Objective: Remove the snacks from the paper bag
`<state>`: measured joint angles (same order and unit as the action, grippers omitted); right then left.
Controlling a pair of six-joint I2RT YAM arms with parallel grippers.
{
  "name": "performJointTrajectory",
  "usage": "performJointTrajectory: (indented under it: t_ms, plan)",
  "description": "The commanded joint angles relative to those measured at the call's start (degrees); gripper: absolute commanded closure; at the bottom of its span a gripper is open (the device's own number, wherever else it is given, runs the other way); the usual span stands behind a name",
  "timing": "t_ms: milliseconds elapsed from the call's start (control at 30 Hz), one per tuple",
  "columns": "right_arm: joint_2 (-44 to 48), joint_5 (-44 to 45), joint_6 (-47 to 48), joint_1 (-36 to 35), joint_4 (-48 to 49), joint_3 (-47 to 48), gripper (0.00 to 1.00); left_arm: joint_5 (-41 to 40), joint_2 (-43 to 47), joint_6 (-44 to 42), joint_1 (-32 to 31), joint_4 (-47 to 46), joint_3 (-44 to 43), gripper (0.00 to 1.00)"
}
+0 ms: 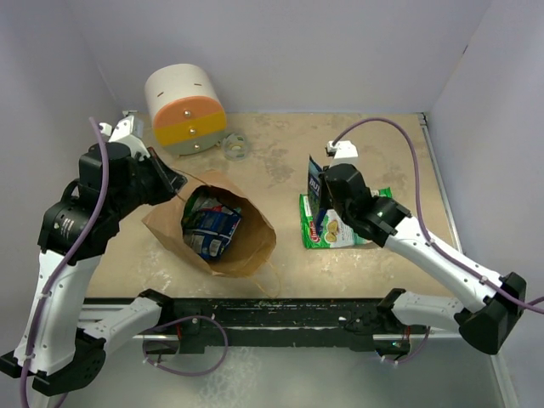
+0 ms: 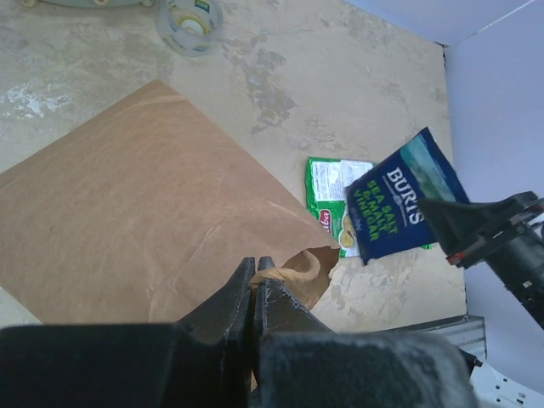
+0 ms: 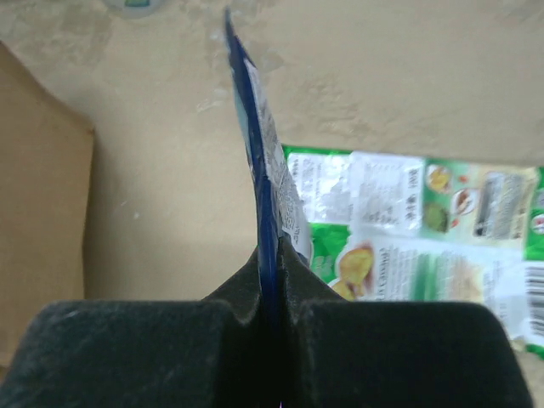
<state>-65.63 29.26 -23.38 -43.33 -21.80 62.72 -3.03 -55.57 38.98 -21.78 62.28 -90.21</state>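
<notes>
The brown paper bag [image 1: 252, 246] stands tilted left of centre, its mouth open upward, with blue and teal snack packets [image 1: 211, 223] inside. My left gripper [image 1: 174, 184] is shut on the bag's twisted handle [image 2: 297, 274] at the rim; in the left wrist view the gripper [image 2: 255, 270] is above the bag's flat side [image 2: 136, 195]. My right gripper [image 1: 320, 194] is shut on a dark blue packet [image 1: 314, 180] and holds it upright above the table, right of the bag. It is edge-on in the right wrist view [image 3: 255, 127], held by the gripper [image 3: 276, 252]. Green packets [image 1: 340, 225] lie beneath it.
A white, orange and yellow cylinder [image 1: 183, 109] stands at the back left, with a clear tape roll [image 1: 235, 146] beside it. The white walls close the table in on the left, back and right. The bag's loose handle [image 1: 274, 280] hangs toward the near edge.
</notes>
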Motion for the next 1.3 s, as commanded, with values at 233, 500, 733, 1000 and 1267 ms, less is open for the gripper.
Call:
performJointTrajectory:
  t_ms: [233,500,733,1000,1267]
  plan:
    - [9.9,-17.0,-20.2,13.0,32.7,-28.3,1.0,3.3,-0.2,-0.1,0.0,-4.0,-0.5,1.0]
    - [10.7,-24.0,-23.9,25.9,44.5,-43.3,1.0,3.2,-0.4,1.1,0.0,-2.8,-1.5,1.0]
    - [14.4,-21.0,-27.9,30.5,45.4,-49.3,1.0,1.1,1.1,2.9,0.0,-2.2,-0.6,1.0]
    - [10.9,-18.9,-29.3,35.3,46.5,-50.1,1.0,1.1,0.5,3.0,0.1,-2.9,-0.5,1.0]
    - [10.5,-15.3,-29.4,35.9,30.4,-42.5,0.65,1.6,0.7,3.3,0.1,-3.2,0.7,1.0]
